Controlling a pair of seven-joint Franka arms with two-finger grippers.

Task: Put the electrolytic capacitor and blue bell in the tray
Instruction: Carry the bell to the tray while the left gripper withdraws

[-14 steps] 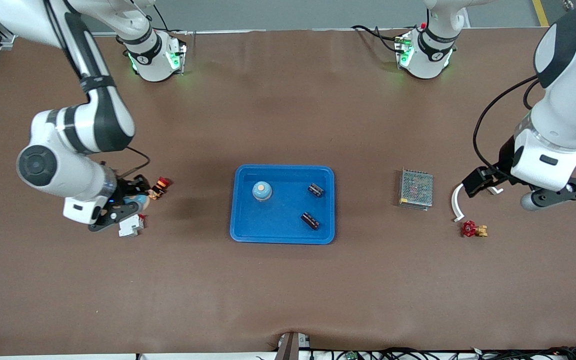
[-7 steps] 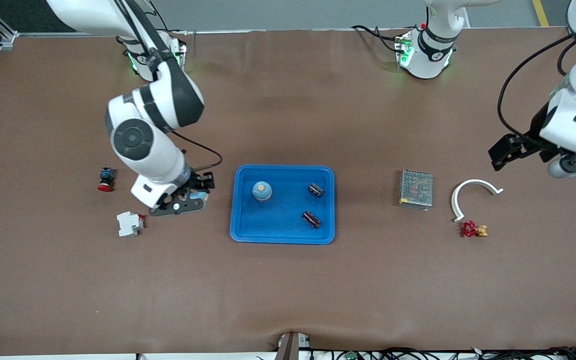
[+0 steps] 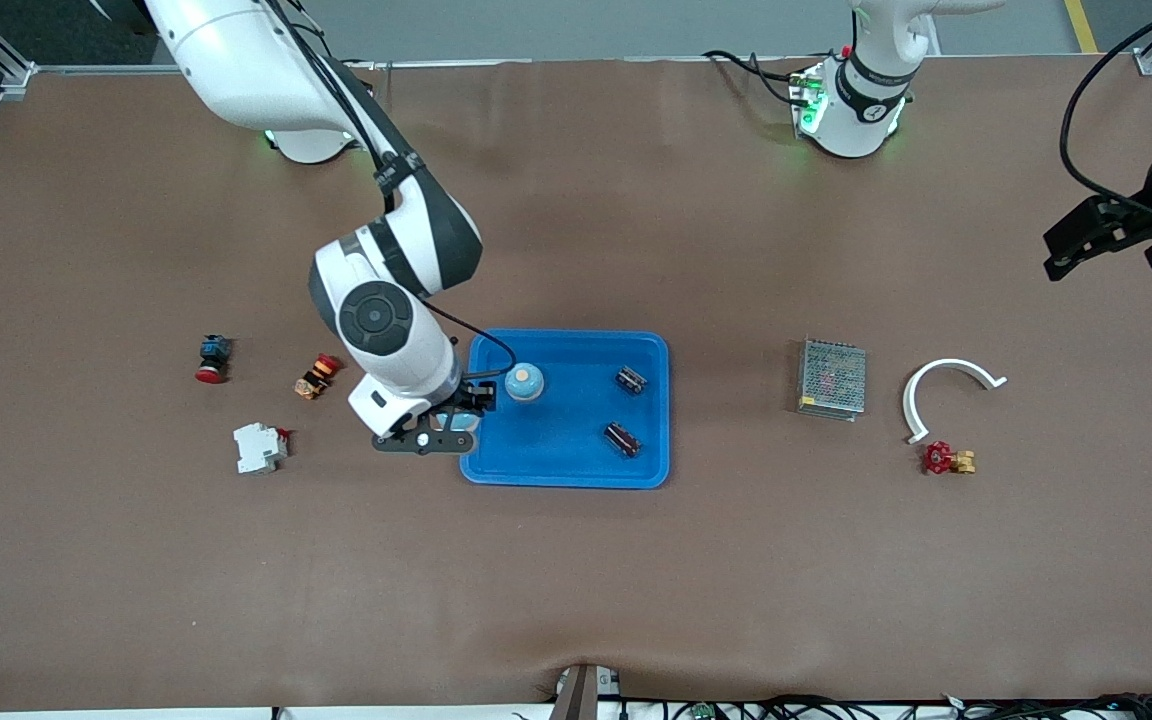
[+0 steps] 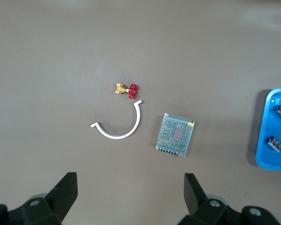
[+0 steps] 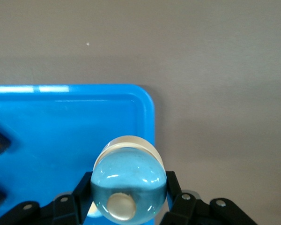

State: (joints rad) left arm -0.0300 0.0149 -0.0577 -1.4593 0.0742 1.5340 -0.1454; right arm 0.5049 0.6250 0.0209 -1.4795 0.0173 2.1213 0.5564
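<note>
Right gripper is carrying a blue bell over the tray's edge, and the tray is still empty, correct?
Not empty. The front view shows the tray already holding a blue bell and two capacitors. The rest stands: the right gripper holds a second blue bell over the tray's edge.

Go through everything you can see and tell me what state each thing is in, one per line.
right gripper: shut on a blue bell, over the tray's edge
held blue bell: off the surface
left gripper: open, empty, waiting over bare table
tray: flat on the table
second blue bell: upright in the tray
two capacitors: lying in the tray
</note>
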